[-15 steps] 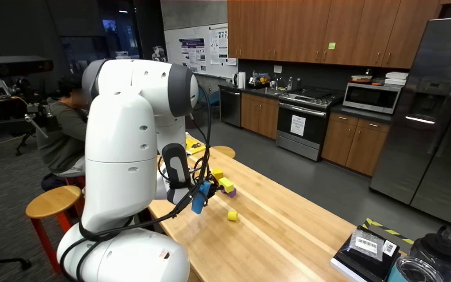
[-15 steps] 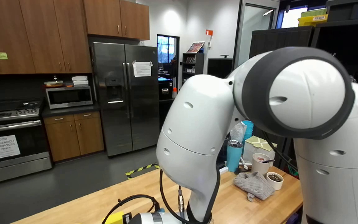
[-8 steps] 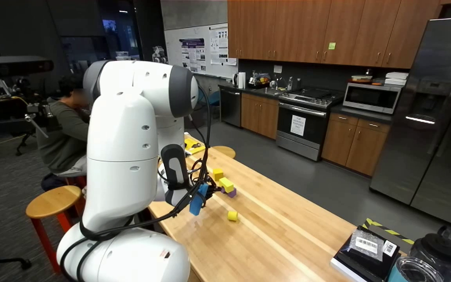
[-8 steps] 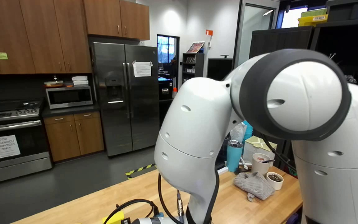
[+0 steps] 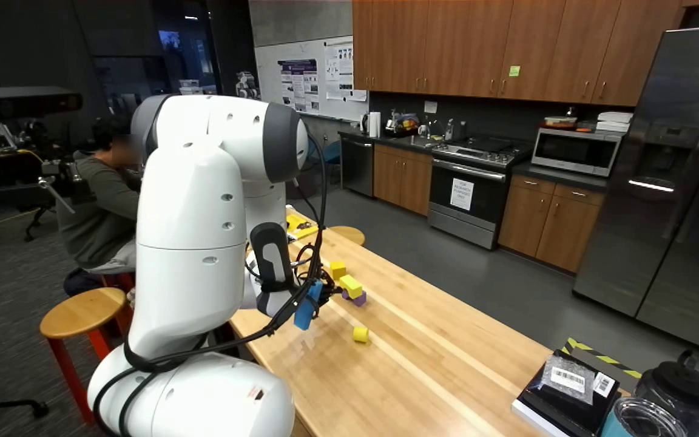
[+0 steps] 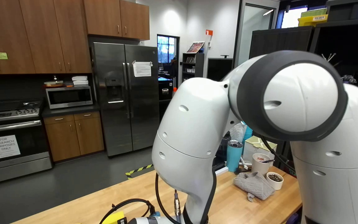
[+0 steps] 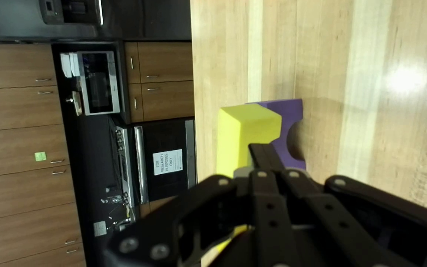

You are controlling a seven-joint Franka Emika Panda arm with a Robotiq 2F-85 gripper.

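While the empty gripper (image 7: 269, 157) points toward it, fingertips pressed together, the yellow block (image 7: 248, 133) appears already set on the purple arch (image 7: 290, 111); the yellow cube (image 5: 338, 271) and yellow cylinder (image 5: 360, 334) lie apart, unstacked.

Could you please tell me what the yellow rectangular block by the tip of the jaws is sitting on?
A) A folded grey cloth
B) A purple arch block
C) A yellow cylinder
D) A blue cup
B: the wrist view shows the yellow rectangular block covering part of the purple arch block, and in an exterior view purple shows directly beneath it.
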